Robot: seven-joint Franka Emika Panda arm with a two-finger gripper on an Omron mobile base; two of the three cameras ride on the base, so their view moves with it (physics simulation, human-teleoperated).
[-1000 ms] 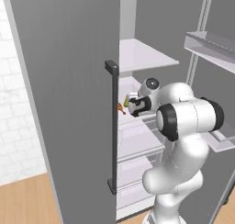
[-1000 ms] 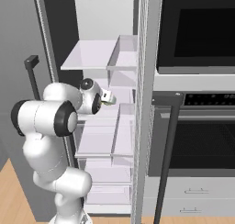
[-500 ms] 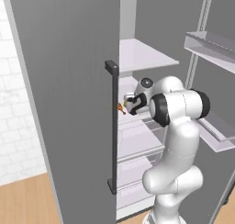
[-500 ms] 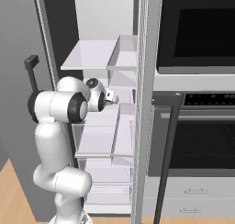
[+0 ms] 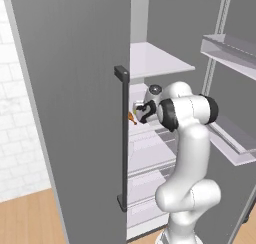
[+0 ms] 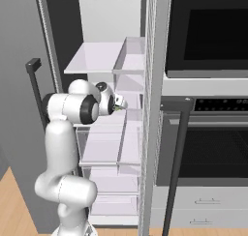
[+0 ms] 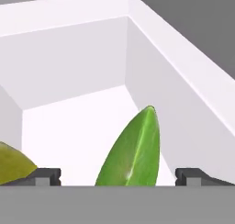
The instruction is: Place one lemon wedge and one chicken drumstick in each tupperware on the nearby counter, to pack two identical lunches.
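My gripper [image 7: 118, 175] is open inside a white fridge bin [image 7: 183, 81], and a green lemon wedge [image 7: 133, 149] stands on edge between its two fingertips [image 7: 46, 175]. A second, yellower lemon wedge [image 7: 13, 165] lies at the left edge, beside the left fingertip. In the left base view the gripper [image 5: 140, 110] reaches into the open fridge at mid height, with a brown chicken drumstick [image 5: 132, 117] just left of it. From the right base view the gripper [image 6: 119, 104] points at the same shelf. The tupperware and the counter are out of view.
The grey fridge door [image 5: 75, 113] with its dark bar handle [image 5: 121, 138] stands close on the left of the arm. Door bins [image 5: 230, 48] jut out on the right. White shelves [image 6: 104, 148] stack below the hand. An oven [image 6: 208, 148] with a light grey handle flanks the fridge.
The arm's elbow has risen and straightened while the hand has stayed at the same shelf, a little deeper in the bin. The jaws remain wide apart.
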